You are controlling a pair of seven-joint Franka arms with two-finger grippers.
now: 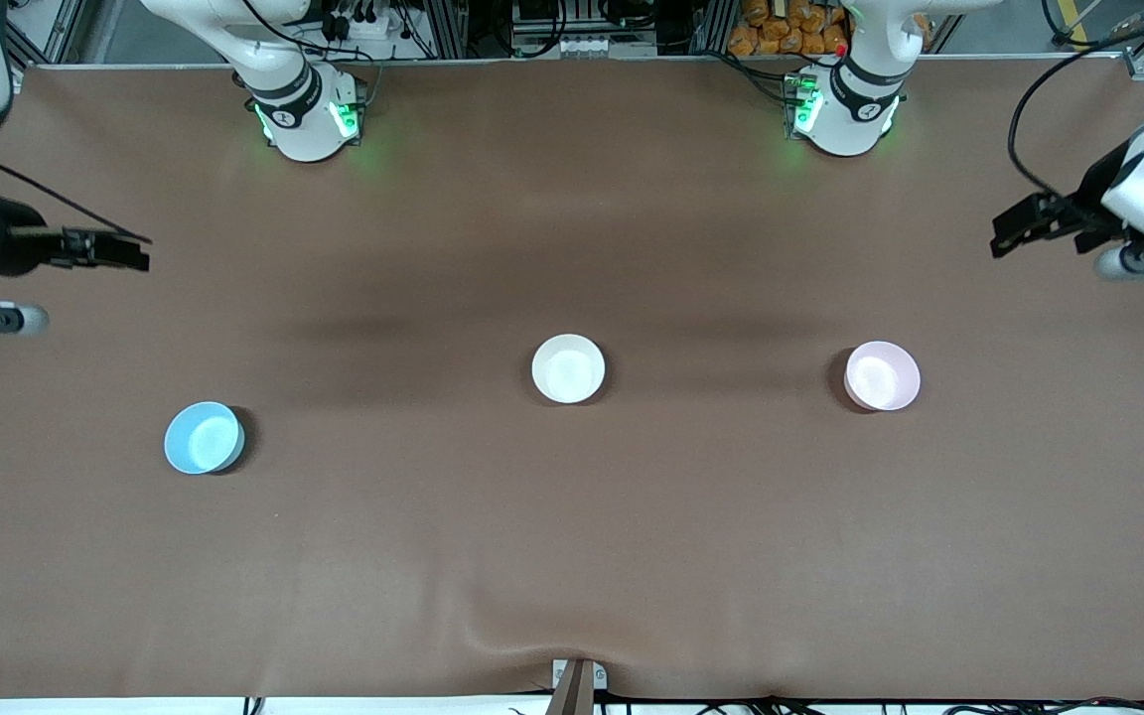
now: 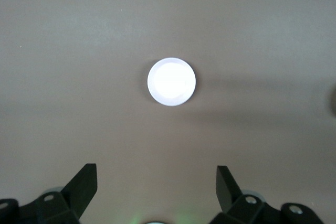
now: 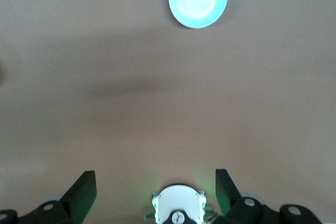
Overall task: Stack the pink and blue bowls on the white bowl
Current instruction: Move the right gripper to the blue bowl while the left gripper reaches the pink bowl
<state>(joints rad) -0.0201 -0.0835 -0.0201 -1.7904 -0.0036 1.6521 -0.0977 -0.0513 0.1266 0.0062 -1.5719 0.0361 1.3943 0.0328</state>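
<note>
Since the blue bowl (image 1: 203,438), at eight o'clock of the white bowl (image 1: 568,368), and the pink bowl (image 1: 882,375), at three, look glossy, rigid, slippery, pinch a rim; left gripper (image 2: 156,188) and right gripper (image 3: 156,188) hang agape, empty.

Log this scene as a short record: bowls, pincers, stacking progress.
white bowl: mid-table, upright, empty
pink bowl: toward the left arm's end, standing apart
blue bowl: toward the right arm's end, nearer the front camera than the other two
left pincer: open, empty, raised over the table's left-arm end
right pincer: open, empty, raised over the table's right-arm end
stacking: none yet
</note>
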